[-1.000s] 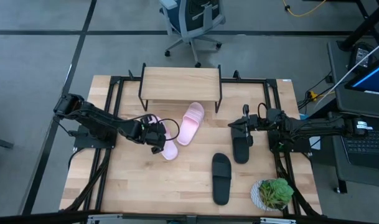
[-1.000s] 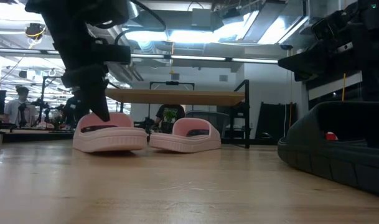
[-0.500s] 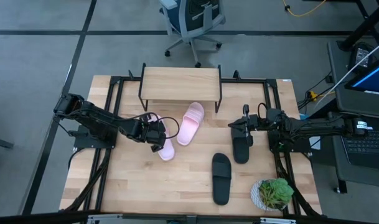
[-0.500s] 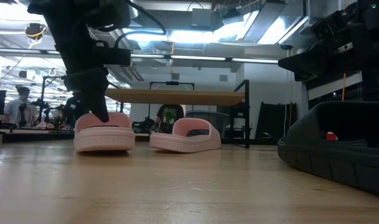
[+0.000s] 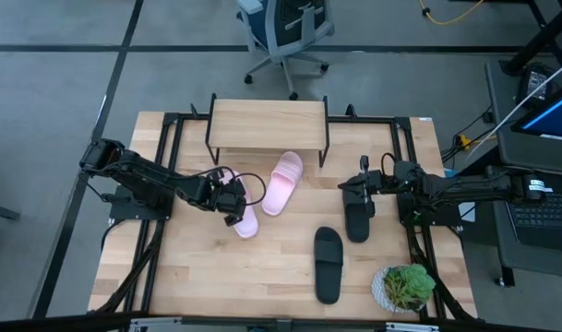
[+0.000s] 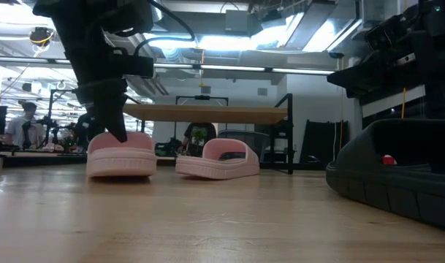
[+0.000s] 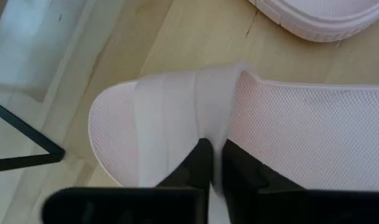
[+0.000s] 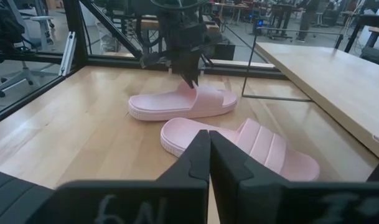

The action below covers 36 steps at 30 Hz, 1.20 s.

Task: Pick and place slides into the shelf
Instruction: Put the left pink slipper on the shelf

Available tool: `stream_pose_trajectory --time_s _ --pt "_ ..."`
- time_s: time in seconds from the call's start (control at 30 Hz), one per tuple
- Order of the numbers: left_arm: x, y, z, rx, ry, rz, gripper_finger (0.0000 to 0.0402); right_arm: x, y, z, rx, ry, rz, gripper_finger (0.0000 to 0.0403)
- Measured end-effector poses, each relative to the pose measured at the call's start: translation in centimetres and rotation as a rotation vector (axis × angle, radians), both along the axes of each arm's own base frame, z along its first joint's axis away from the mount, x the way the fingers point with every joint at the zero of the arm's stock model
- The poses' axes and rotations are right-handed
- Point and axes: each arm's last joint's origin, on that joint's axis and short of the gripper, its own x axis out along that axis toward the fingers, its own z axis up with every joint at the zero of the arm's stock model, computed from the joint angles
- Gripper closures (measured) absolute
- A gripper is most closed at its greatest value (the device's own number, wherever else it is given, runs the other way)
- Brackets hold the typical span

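Shelf (image 5: 267,121) bare, nothing placed yet. Left pincer (image 5: 234,205) pinched on strap of pink slide (image 5: 247,219), on tabletop (image 5: 262,277). Right pincer (image 5: 361,191) pressed together over black slide (image 5: 358,221). Four slides left.

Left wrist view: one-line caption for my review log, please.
Left gripper shut on the strap of a pale pink slide lying on the wooden tabletop, second pink slide just beyond.
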Motion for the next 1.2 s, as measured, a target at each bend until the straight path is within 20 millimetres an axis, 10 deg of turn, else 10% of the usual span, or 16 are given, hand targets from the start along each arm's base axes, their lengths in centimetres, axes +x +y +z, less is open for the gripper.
stream_pose_trajectory --time_s 0.57,1.2 --pt "-0.2 -1.9 0.3 0.061 -0.011 -0.078 0.0399 0.0 0.0 0.0 0.001 0.003 0.0 0.0396" --pt "1.9 -5.5 8.5 0.316 -0.164 -0.206 0.04 0.0 0.0 -0.2 0.004 0.02 0.0 0.0396"
